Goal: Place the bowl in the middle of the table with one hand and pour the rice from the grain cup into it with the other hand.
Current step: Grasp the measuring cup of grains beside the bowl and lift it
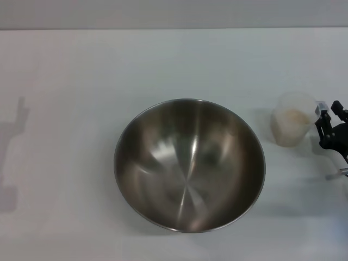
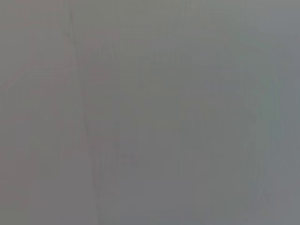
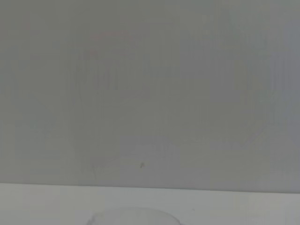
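Right gripper [image 1: 328,120] beside grain cup [image 1: 292,126], fingers partly open, whether closing untellable; advise gripping handle squarely, lifting level toward bowl [image 1: 189,165].

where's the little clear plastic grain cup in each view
Head view: the small translucent plastic grain cup stands at the right, beside the large stainless steel bowl, with the right tool at its handle side.
Left wrist view: not in it.
Right wrist view: a faint curved rim at the bottom edge may be the cup; I cannot tell.
Shared landmark: the plain white table, also in the right wrist view.
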`<action>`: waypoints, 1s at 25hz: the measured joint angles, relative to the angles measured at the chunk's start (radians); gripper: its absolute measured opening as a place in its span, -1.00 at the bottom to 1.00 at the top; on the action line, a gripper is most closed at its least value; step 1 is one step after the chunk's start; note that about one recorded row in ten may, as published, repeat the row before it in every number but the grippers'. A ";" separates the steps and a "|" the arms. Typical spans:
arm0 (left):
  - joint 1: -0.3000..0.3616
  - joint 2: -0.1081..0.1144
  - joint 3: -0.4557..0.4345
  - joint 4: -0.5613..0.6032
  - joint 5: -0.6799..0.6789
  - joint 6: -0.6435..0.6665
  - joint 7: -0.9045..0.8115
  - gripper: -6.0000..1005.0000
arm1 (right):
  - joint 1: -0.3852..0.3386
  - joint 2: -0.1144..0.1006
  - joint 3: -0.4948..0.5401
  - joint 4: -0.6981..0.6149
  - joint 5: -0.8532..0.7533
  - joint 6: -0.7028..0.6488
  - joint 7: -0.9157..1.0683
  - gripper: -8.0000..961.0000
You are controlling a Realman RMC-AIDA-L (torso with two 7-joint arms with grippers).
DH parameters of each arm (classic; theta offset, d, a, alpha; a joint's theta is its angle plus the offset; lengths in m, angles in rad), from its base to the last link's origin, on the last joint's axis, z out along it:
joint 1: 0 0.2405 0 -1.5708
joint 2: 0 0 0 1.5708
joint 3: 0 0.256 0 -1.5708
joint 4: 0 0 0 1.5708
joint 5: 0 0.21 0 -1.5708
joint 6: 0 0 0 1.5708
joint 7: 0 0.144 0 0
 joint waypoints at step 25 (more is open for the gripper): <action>0.016 0.000 0.047 0.012 -0.002 0.002 -0.004 0.68 | -0.049 0.002 0.018 0.065 -0.003 -0.330 -0.114 -0.96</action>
